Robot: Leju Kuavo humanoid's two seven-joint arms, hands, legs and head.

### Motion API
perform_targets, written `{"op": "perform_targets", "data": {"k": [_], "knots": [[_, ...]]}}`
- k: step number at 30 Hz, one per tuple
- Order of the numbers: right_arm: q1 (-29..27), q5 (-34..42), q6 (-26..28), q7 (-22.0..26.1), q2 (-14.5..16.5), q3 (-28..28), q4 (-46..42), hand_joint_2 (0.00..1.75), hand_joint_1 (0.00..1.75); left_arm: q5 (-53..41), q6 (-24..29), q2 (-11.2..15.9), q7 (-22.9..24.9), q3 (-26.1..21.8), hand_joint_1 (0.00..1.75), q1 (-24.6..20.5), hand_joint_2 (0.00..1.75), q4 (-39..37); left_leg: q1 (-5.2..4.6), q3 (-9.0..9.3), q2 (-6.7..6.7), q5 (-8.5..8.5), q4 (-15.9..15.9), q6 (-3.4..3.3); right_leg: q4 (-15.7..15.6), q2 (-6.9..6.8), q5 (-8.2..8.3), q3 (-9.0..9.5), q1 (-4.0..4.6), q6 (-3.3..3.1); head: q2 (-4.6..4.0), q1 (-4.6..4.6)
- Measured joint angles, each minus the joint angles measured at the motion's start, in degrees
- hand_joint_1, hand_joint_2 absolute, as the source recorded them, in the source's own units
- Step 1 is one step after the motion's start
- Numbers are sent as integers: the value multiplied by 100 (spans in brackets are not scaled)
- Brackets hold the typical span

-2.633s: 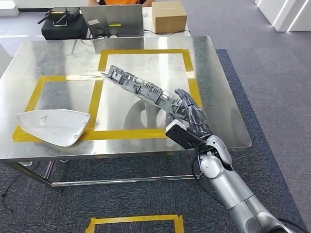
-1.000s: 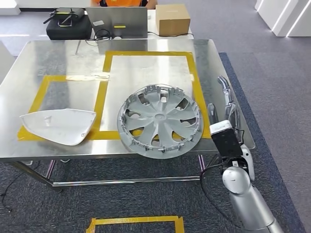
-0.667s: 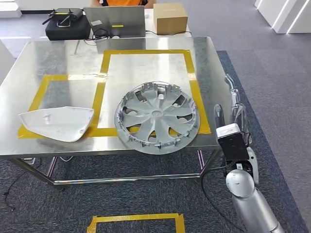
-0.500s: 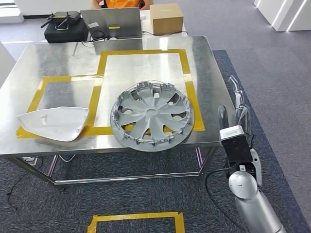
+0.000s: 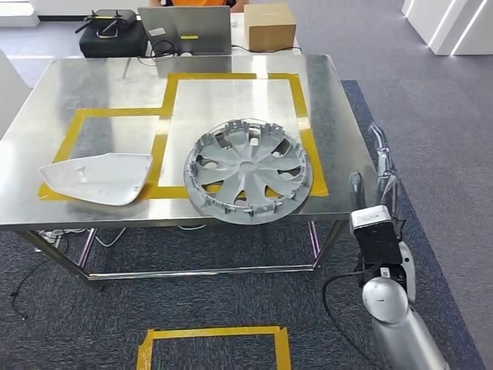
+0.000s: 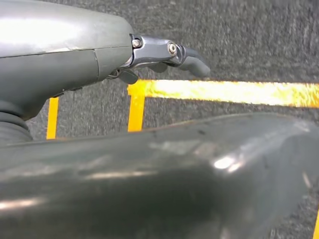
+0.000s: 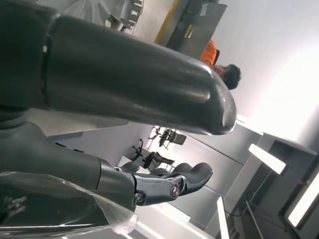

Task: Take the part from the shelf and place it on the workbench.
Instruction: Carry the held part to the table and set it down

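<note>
From the head view, you see the wheel cover [image 5: 248, 170] lying flat on the steel workbench [image 5: 343, 131], close to its front edge and towards the front right corner, overlapping the yellow tape outline [image 5: 305, 139] there. A moment ago it was tilted in the right hand's grip above the table; now it rests free, so I judge the placing done. The right hand [image 5: 379, 173] has drawn back off the right edge, fingers spread and upright, gripping nothing. A white curved panel [image 5: 98, 178] lies near the front left corner; a laptop [image 5: 185, 29] and cardboard box [image 5: 269, 25] sit beyond the far edge.

In the left wrist view, your left hand [image 6: 169, 52] hangs over carpet with yellow floor tape [image 6: 226, 92], fingers extended and holding nothing.

In the right wrist view, the fingers [image 7: 180, 181] are stretched out and bare, with a person in orange [image 7: 220, 62] beyond the table.
</note>
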State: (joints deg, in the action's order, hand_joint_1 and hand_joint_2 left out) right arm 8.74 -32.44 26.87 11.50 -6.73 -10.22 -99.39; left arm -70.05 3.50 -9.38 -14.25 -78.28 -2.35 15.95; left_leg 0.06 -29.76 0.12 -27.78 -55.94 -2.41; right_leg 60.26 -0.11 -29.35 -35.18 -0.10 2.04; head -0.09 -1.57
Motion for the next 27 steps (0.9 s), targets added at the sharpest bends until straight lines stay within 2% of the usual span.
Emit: {"op": "perform_targets", "data": {"k": [2, 3, 4, 5, 6, 7, 8, 9, 10, 11, 13, 14, 15, 16, 17, 18, 19, 20, 21, 22, 24, 25, 27], "knots": [[-21, 2, 11, -7, -31, 39, -11, 0, 0, 3, 9, 2, 0, -1, 0, 0, 0, 4, 1, -123, 7, 92, -2, -38, 722, 4, -495, -251, -23, 54, 0, -16], [-42, 3, 16, -9, -40, 55, -12, 0, 0, 2, 10, 1, 0, -1, 0, 3, 0, 5, 0, -189, 8, 136, -9, -39, 1056, 3, -649, -340, -34, 76, 0, -19], [-64, 5, 22, -10, -49, 73, -13, 0, 0, -1, 10, 0, 1, -1, 0, 6, 0, 5, 1, -255, 9, 178, -18, -35, 1239, 3, -688, -356, -43, 94, 0, -21], [-80, 6, 27, -11, -57, 90, -14, 0, 0, -4, 10, -1, 0, -1, 0, 7, 0, 5, 3, -320, 9, 217, -32, -26, 1206, 2, -609, -265, -52, 105, 0, -26], [-91, 7, 33, -11, -66, 104, -21, 0, 0, -8, 10, -3, -4, 0, 0, 7, 0, 5, 5, -379, 8, 252, -49, -12, 954, 1, -454, -61, -61, 108, 0, -26], [-94, 6, 38, -11, -72, 116, -37, 0, 0, -10, 10, -4, -10, 1, 0, 6, 0, 5, 7, -428, 8, 282, -70, 8, 555, 1, -299, 223, -67, 104, 0, -27], [-94, 5, 43, -11, -76, 122, -58, 0, 0, -11, 10, -5, -20, 2, 0, 5, 0, 5, 1, -473, 6, 310, -94, 33, 109, 2, -207, 537, -65, 95, 0, -28], [-100, 5, 52, -11, -78, 127, -88, 0, 0, -12, 10, -5, -30, 3, 0, 4, 0, 5, -7, -504, 5, 342, -114, 65, -236, 5, -170, 765, -61, 77, 0, -23], [-110, 4, 62, -11, -79, 132, -115, 0, 0, -12, 10, -5, -39, 4, 0, 3, 0, 5, -12, -524, 5, 376, -128, 98, -444, 9, -179, 883, -52, 58, 0, -25], [-127, 3, 72, -12, -81, 138, -136, 0, 0, -12, 11, -5, -46, 5, 0, 3, 0, 5, -15, -539, 5, 412, -132, 134, -519, 13, -196, 908, -39, 33, 0, -22], [-163, -2, 88, -11, -85, 148, -169, 0, 0, -11, 17, -4, -60, 4, 0, 8, 0, 6, -3, -566, -1, 428, -147, 207, -520, 2, -138, 813, -40, -60, 0, -24], [-176, -7, 92, -12, -87, 150, -184, 0, 0, -11, 23, -3, -64, 4, 0, 12, 0, 7, 3, -605, -5, 315, -227, 239, -524, -10, -93, 772, -45, -121, 0, -13], [-187, -12, 95, -13, -88, 149, -198, 0, 0, -11, 29, -2, -68, 3, 0, 16, 0, 7, 9, -671, -9, 102, -415, 268, -532, -24, -37, 731, -54, -177, 0, -6], [-196, -16, 97, -14, -88, 148, -209, 0, 0, -12, 33, -3, -70, 3, 0, 18, 0, 7, 19, -759, -10, -190, -718, 291, -531, -33, 21, 679, -55, -216, 0, 2], [-211, -19, 98, -19, -89, 147, -216, 0, 0, -13, 36, -4, -70, 3, 0, 20, 0, 7, 25, -852, -10, -478, -1100, 309, -526, -36, 80, 621, -49, -236, 0, 9], [-225, -20, 98, -23, -90, 148, -219, 0, 0, -13, 37, -6, -70, 3, 0, 21, 0, 7, 30, -918, -10, -676, -1460, 321, -516, -38, 138, 555, -42, -241, 0, 8], [-240, -20, 98, -26, -90, 148, -220, 0, 0, -14, 37, -7, -70, 3, 0, 21, 0, 7, 32, -924, -10, -750, -1700, 327, -499, -38, 191, 477, -35, -241, 0, 8], [-256, -20, 98, -28, -90, 149, -220, 0, 0, -14, 38, -6, -70, 3, 0, 20, 0, 7, 33, -844, -10, -700, -1744, 325, -474, -38, 234, 395, -30, -236, 0, 8], [-267, -21, 98, -29, -90, 150, -221, 0, 0, -14, 39, -4, -70, 3, 0, 20, 0, 8, 32, -662, -10, -561, -1560, 312, -441, -38, 270, 314, -27, -228, 0, 9], [-276, -22, 97, -29, -90, 150, -226, 0, 0, -14, 40, -1, -70, 3, 0, 19, 0, 10, 30, -401, -10, -409, -1206, 288, -403, -37, 299, 241, -25, -216, 0, 10], [-283, -26, 99, -31, -91, 154, -249, 0, 0, -15, 41, 3, -69, 3, 0, 10, 0, 21, 13, 111, -13, -287, -411, 223, -330, -39, 351, 126, -12, -174, 0, 6], [-285, -27, 100, -33, -92, 156, -259, 0, 0, -17, 41, 4, -69, 3, 0, 7, 0, 27, 0, 239, -15, -294, -179, 195, -309, -42, 382, 97, -8, -143, 0, 2], [-291, -28, 102, -40, -94, 157, -268, 0, 0, -20, 40, 0, -64, 3, 0, 9, 0, 31, -19, 252, -17, -280, -65, 149, -306, -48, 464, 65, -11, -67, 0, 1]]}}
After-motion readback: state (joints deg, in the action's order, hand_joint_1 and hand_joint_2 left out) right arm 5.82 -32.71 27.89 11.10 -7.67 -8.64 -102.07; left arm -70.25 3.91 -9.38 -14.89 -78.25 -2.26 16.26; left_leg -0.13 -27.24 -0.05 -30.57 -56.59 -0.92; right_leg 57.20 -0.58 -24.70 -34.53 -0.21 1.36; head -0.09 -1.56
